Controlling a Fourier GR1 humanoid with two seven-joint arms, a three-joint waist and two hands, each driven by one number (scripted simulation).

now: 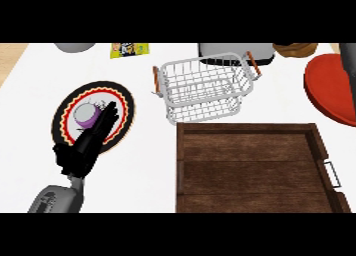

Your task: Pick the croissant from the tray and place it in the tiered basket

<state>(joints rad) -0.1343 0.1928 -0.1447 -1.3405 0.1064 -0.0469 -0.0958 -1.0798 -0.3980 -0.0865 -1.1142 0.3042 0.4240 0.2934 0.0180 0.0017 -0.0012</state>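
In the head view, the left hand (83, 150) is lying stretched over a round patterned plate (100, 86) at the left of the white desk (33, 75). Its fingers (107, 116) are straight and open, gripping nothing. They are covering part of a round purple-and-white thing (82, 116) on that plate, and I cannot tell whether they are touching it. Only a part of the right arm is showing, at the top right edge.

The wooden tray (247, 165) is sitting at the lower right with only bare boards showing. No croissant is lying in it. A brown lumpy thing (295, 49) is peeking in at the top edge, well apart from the tray. It may be the croissant, but too little of it is showing to be sure.

The white wire basket (199, 92) is standing just beyond the tray's far wall, with nothing showing inside it. A red plate (332, 90) is lying to its right.

A croissant is likely to be handling as a light, flaky, easily crushed thing. The hand is probably best taking it across the thick middle, thumb opposite fingers, and leaving the thin ends alone. The left hand is sitting on the far side of the basket from that brown thing.
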